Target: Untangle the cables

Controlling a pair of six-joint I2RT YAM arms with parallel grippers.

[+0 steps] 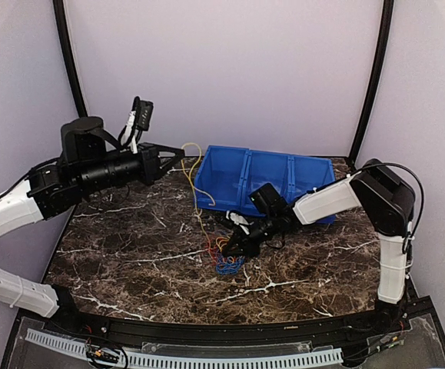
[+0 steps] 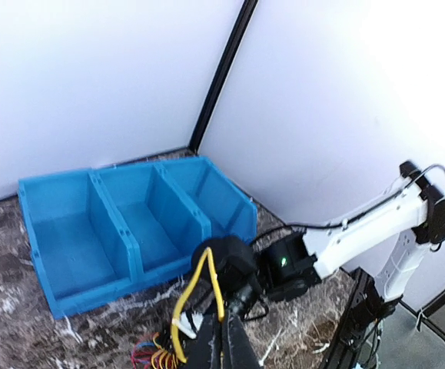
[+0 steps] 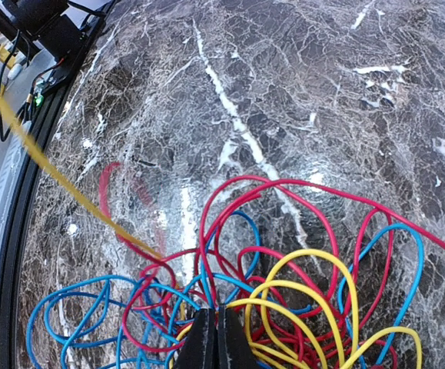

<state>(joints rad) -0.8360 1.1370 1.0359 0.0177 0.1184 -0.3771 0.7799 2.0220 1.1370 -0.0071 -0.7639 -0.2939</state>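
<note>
Your left pincer (image 1: 177,152), pressed shut, holds one yellow wire (image 1: 194,173) raised from the tangle of thin yellow, blue and red cables (image 1: 224,260) on the dark marble worktop (image 1: 130,246). Your right pincer (image 1: 234,246) is closed, apparently on a strand. Most looks knotted.

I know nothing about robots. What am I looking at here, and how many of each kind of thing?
Robot arms: 2, the left arm and the right arm
Blue bin: 1
Bunch of cables: 1
Total: 4
</note>
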